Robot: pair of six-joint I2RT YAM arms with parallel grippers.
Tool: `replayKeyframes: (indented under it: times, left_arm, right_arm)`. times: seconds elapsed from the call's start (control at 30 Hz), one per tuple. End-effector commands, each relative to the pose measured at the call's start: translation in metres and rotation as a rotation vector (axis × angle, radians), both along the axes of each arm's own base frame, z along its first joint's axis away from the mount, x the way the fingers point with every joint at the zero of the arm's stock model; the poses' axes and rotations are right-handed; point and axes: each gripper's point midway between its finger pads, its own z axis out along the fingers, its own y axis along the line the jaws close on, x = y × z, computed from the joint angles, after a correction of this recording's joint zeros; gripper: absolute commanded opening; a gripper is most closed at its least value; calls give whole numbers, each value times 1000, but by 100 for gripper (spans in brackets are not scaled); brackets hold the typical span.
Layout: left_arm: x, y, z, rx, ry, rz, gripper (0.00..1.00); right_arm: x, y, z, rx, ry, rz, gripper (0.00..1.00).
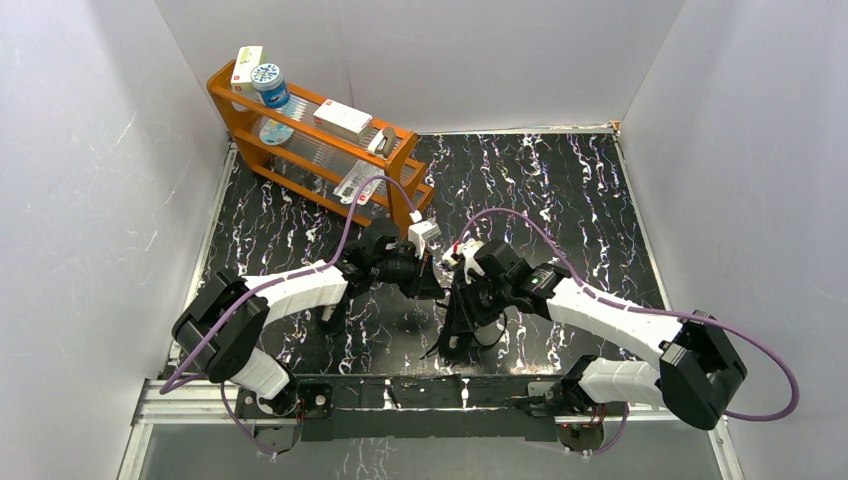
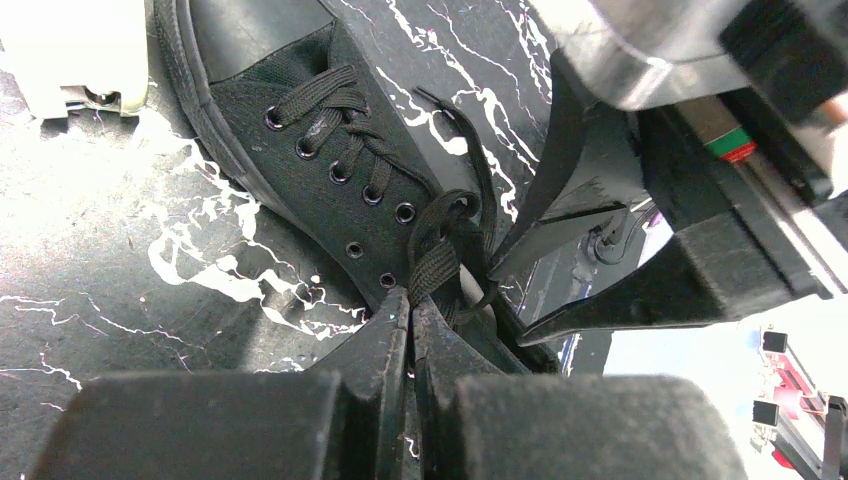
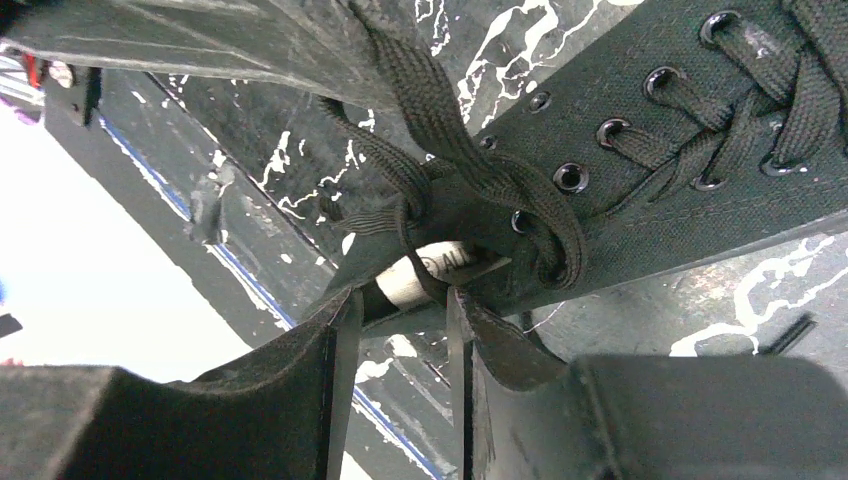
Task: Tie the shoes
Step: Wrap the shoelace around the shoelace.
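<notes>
The shoe [image 2: 300, 150] being worked lies on the black marbled surface [image 2: 110, 260]. It runs from the upper left of the left wrist view down to its centre. In the top view it sits at the middle, just below where the two arms meet.

The left end effector [image 2: 411, 312] is pressed together on the lace [image 2: 432, 262] right at the top eyelets, where a half-formed knot bunches. The right end effector [image 3: 400, 335] stands spread. A thin strand of lace crosses the gap between its fingers [image 3: 335, 380] without being clamped.

The step in hand looks like taking a fresh hold to draw the knot tight. To do it well, the right side should close on one strand only, near the knot and clear of the shoe's tongue and canvas, while the left holds its pinch as an anchor. Then both should pull apart evenly and low, so the shoe does not lift or swing.
</notes>
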Motion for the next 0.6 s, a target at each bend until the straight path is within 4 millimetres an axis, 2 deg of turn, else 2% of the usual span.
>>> replayKeyframes:
  times: [0.0, 0.4, 0.57]
  left_arm:
    - [0, -5, 16, -34, -32, -22, 0]
    - [-3, -4, 18, -40, -29, -30, 0]
    - [-2, -5, 20, -46, -34, -31, 0]
  right_arm:
    - [13, 4, 3, -7, -87, 1, 45]
    - [20, -8, -8, -83, -137, -38, 43]
    - [19, -7, -15, -70, -138, -48, 38]
